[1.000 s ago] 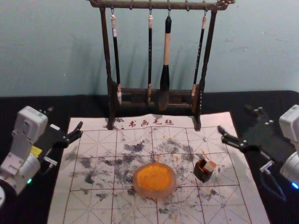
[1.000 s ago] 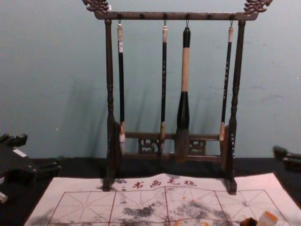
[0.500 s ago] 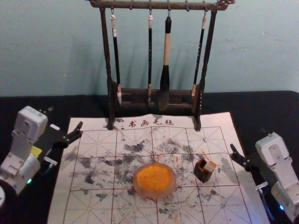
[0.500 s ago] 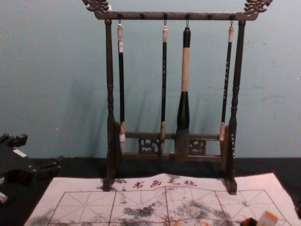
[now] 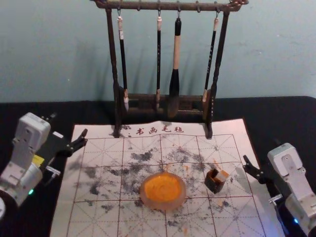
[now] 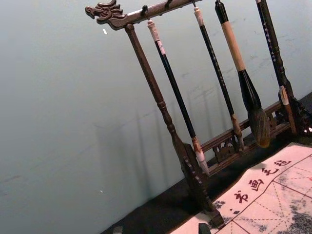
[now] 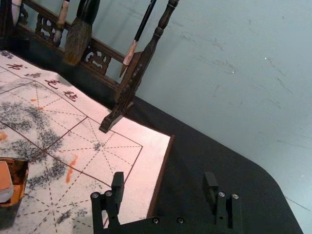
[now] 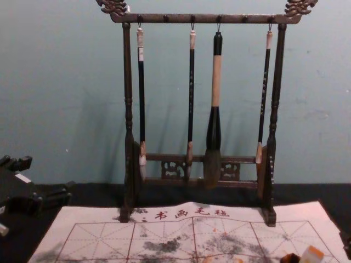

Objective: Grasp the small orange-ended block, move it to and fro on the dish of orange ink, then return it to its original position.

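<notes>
The right gripper (image 5: 260,154) hangs over the mat's right edge, to the right of the block; in the right wrist view the gripper (image 7: 164,179) is open with nothing between its fingers. The small block (image 5: 222,176), pale with an orange end, leans in a dark square holder (image 5: 214,184). In the right wrist view the block (image 7: 5,184) stands in the holder (image 7: 20,171); the chest view has the block's top (image 8: 312,254). The round dish of orange ink (image 5: 163,191) lies left of the holder. Parked at the left is the left gripper (image 5: 69,124), open also in its wrist view (image 6: 161,229).
A dark wooden rack (image 5: 213,94) with several hanging brushes stands at the mat's back edge, close to the wall. The ink-stained mat (image 5: 98,217) lies on a black-covered table (image 5: 276,116).
Over the last second my right arm has swung nearer and its gripper has come lower beside the mat's right edge, leaving the chest view's right side. Block, dish and left arm have not moved.
</notes>
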Robot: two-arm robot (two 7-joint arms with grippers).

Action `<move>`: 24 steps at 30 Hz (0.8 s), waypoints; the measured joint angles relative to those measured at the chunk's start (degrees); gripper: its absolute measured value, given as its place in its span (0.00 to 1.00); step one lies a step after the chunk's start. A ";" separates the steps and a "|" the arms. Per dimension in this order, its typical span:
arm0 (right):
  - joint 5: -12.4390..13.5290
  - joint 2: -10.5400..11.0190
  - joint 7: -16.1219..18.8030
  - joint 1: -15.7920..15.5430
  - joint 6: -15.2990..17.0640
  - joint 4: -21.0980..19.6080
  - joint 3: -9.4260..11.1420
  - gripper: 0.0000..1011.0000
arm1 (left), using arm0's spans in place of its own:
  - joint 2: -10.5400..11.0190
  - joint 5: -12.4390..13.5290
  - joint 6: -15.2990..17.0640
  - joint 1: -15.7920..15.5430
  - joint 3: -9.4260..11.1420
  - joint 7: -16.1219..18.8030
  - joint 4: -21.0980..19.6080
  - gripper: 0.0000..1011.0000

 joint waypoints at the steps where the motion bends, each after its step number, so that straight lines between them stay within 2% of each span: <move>1: 0.00 0.01 -0.01 -0.01 0.00 -0.02 0.00 0.99 | 0.00 0.00 0.00 0.00 0.00 0.00 0.00 0.99; 24: -0.03 0.15 -0.15 -0.15 -0.08 -0.29 -0.09 0.99 | 0.00 0.00 0.00 0.00 0.00 0.00 0.00 0.99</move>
